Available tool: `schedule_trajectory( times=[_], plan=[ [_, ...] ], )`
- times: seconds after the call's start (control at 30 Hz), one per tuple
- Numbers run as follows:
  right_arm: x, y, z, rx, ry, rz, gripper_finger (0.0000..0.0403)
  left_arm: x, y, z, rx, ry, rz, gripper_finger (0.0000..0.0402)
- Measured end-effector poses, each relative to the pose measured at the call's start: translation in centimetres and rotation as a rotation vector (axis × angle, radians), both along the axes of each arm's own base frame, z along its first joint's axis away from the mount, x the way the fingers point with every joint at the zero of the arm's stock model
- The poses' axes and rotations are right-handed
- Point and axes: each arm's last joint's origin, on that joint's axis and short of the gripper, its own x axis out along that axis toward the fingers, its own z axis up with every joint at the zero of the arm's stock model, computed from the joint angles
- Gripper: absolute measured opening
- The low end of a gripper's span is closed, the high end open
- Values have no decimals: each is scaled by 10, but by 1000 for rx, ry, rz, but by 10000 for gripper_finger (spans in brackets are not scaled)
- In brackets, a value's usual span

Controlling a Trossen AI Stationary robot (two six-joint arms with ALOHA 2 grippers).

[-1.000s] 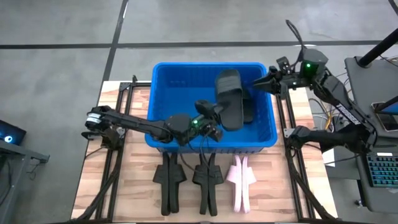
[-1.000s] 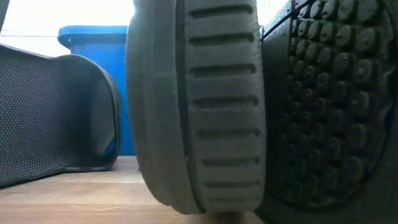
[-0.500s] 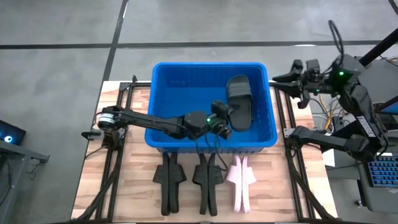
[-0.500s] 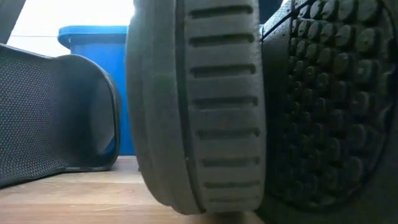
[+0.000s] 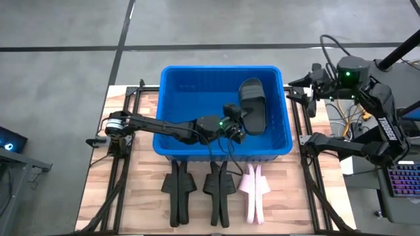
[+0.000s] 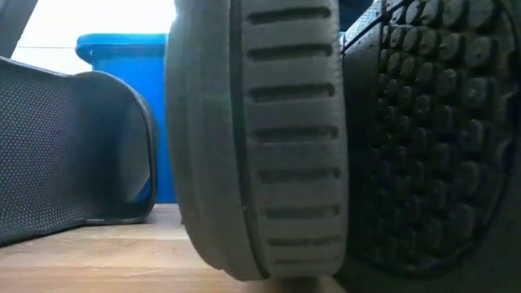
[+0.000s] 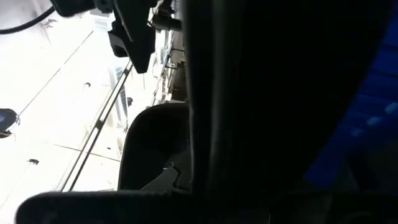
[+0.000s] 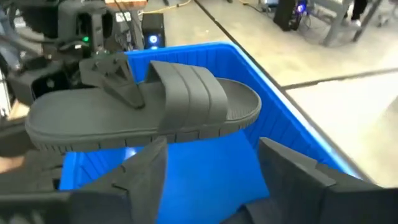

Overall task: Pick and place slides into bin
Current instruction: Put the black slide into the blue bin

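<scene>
A black slide (image 5: pixel 252 105) is inside the blue bin (image 5: pixel 172 98), strap up and toe toward the far wall; it also shows in the right wrist view (image 8: pixel 161 112). My left gripper (image 5: pixel 235 122) reaches into the bin from the left and is shut on this slide. My right gripper (image 5: pixel 293 86) is open and empty outside the bin's right wall, and its fingers frame the slide in the right wrist view (image 8: pixel 214 155). Black slides (image 5: pixel 178 190) (image 5: pixel 218 189) and a pink slide (image 5: pixel 254 189) stand on edge on the table in front of the bin. My left gripper holds the black slide by the left side of its footbed (image 8: pixel 134 102), behind the strap. One finger (image 8: pixel 121 84) lies on top of the footbed; the other is hidden under the slide. The fingers come level from the table's left, across the slide. The slide is about level, above the bin's floor.
The slides on the table stand close before the low camera, a grey ribbed sole (image 6: pixel 252 138) and a studded sole (image 6: pixel 431 138), hiding most of the bin (image 6: pixel 122 49). Metal rails (image 5: pixel 125 170) run along both sides of the wooden table.
My right gripper has drawn back from the slide at the bin's right rim toward the table's right edge, outside the bin. My left gripper has gone a little toward the right inside the bin, and the black slide has shifted right with it and turned straighter.
</scene>
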Motion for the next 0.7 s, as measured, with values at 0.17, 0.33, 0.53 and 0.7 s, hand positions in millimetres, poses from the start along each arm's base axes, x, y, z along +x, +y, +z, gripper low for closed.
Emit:
schedule_trajectory(
  times=[0.17,0.33,0.53,0.7],
  plan=[
    [2,4,4,-117,19,80,261,1,2,-6,-1,37,11,56],
    [4,9,6,-198,51,86,249,2,4,-7,-6,40,19,56],
    [22,16,5,-226,100,149,230,2,10,-9,-84,16,27,55],
    [49,19,-3,-283,214,113,226,2,10,-9,-82,17,27,55]
  ],
)
